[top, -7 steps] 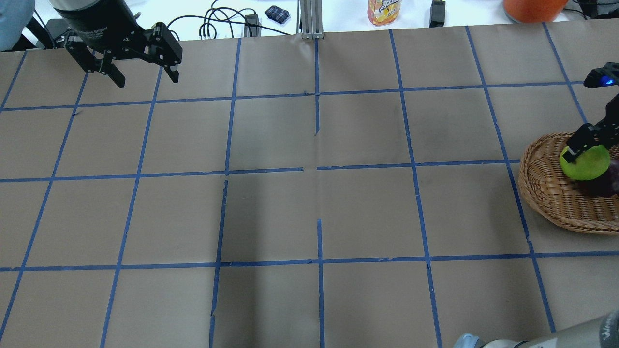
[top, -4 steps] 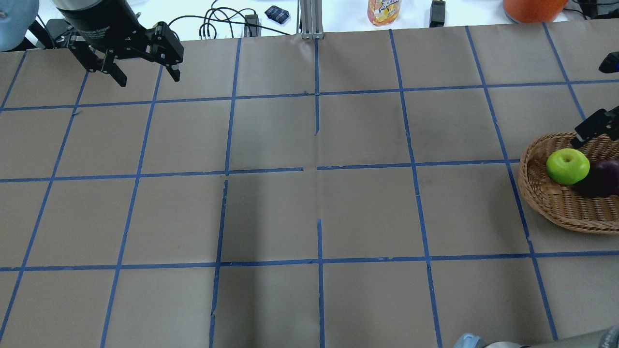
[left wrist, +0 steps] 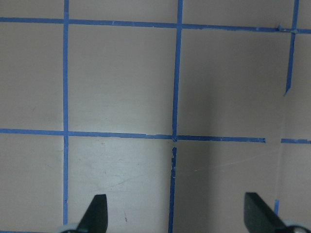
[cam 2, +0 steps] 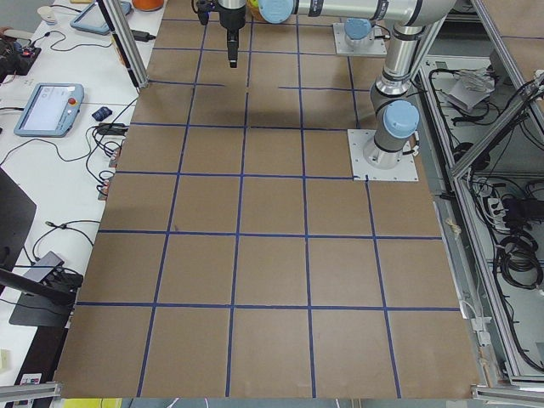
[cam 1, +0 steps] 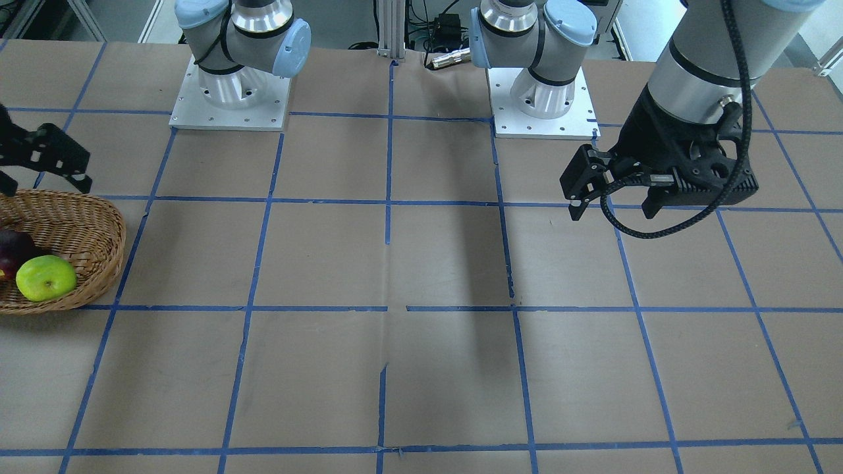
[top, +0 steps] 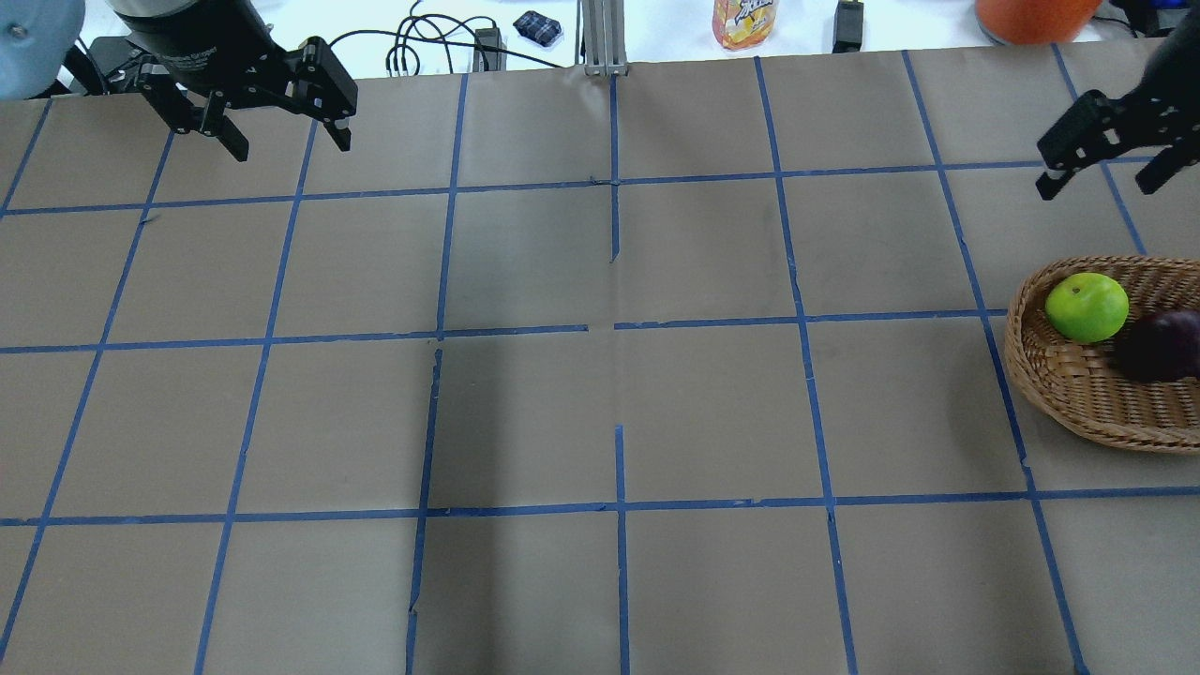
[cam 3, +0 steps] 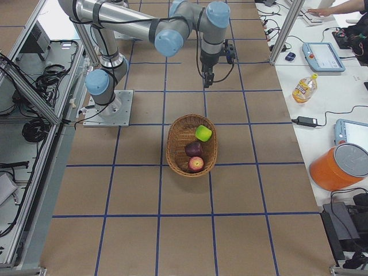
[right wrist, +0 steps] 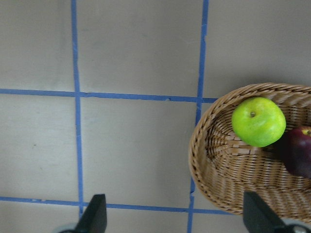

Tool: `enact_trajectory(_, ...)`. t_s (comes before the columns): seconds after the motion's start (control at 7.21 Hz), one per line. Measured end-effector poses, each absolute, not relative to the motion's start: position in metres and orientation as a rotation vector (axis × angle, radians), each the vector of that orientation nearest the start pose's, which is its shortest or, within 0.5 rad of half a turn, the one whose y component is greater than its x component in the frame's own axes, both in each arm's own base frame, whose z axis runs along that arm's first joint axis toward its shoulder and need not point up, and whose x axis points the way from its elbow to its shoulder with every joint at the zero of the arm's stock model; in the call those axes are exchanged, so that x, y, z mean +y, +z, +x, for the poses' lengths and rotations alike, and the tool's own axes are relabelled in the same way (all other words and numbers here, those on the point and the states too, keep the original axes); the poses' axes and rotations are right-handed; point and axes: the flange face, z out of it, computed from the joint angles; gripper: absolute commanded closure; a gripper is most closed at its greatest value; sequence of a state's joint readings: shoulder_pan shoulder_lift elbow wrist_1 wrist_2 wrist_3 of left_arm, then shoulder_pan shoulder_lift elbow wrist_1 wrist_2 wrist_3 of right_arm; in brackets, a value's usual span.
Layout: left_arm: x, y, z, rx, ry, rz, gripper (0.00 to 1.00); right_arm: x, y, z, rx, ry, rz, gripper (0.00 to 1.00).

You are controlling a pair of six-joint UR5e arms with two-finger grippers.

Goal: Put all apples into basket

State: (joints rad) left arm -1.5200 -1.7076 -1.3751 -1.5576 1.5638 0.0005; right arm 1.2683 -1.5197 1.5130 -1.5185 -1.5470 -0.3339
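1. From the right end of the counter I count all three apples inside the wicker basket. The lime green apple lies at the end nearest the arms. The dark maroon apple sits in the middle, just beside it. The red apple is at the other end, against the maroon one.

2. The right claw hangs above the counter, off beyond the rim of the basket and apart from it. Its two fingers are spread wide with nothing between them. Its own wrist camera looks down past those spread fingertips at the green apple resting against the weave.

3. The left claw hovers over the middle stretch of the counter, well apart from the basket. It too is splayed and carries nothing, and under it I see only bare brown paper and blue tape lines.

4. To my eye the putting-in is finished, since every apple the task names is accounted for in the basket. The step in hand looks like clearing away after the last drop.

5. What comes next asks for little, I'd judge. No further grasp is needed, so both arms can go to a resting pose. The right one should stay high enough that it does not clip the rim and tip the shallow basket.
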Motion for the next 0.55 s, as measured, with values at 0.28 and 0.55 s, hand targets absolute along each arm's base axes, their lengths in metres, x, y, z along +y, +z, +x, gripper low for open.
enact_trajectory(0.28,-0.567,0.513,-0.108,3.143,-0.158,-0.074,0.0,-0.516,0.501,0.077,3.125,0.031,0.06,0.0)
enact_trajectory(0.55,-0.567,0.511,-0.109,3.144,-0.167,-0.076,0.0,-0.514,0.503,0.114,3.121,-0.006,0.096,0.0)
